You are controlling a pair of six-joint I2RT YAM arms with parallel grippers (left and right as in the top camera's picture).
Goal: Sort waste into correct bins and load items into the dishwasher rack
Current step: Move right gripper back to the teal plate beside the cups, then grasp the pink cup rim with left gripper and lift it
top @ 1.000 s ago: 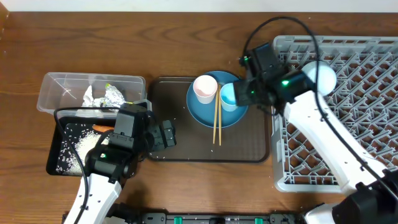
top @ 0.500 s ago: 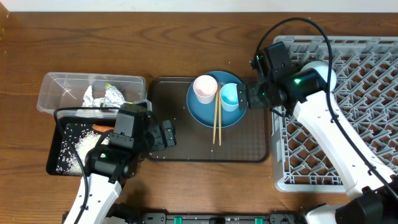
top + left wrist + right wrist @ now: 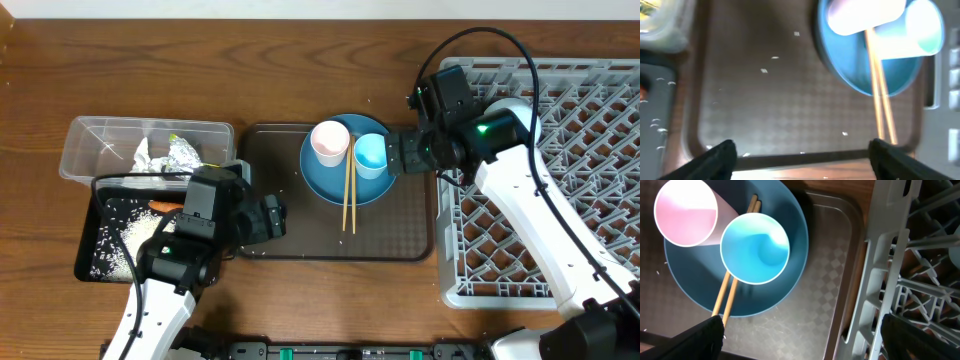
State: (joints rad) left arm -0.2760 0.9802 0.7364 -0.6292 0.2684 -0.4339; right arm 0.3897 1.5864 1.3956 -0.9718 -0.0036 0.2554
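Your clear tub (image 3: 90,140) holds the crumpled tissue (image 3: 143,153), foil (image 3: 183,153) and yellow-green wrapper (image 3: 173,137); the black tray (image 3: 92,250) beside it carries rice grains (image 3: 115,235) and the carrot (image 3: 162,206). On the brown serving tray (image 3: 290,240) the blue plate (image 3: 320,180) bears the pinkish cup (image 3: 330,141), light blue cup (image 3: 369,154) and chopsticks (image 3: 349,205) — the grey rack (image 3: 580,200) sits just right of it. Both sets of fingers stand wide apart and empty — the left gripper (image 3: 272,217) at the serving tray's left edge, the right gripper (image 3: 400,153) beside the light blue cup.
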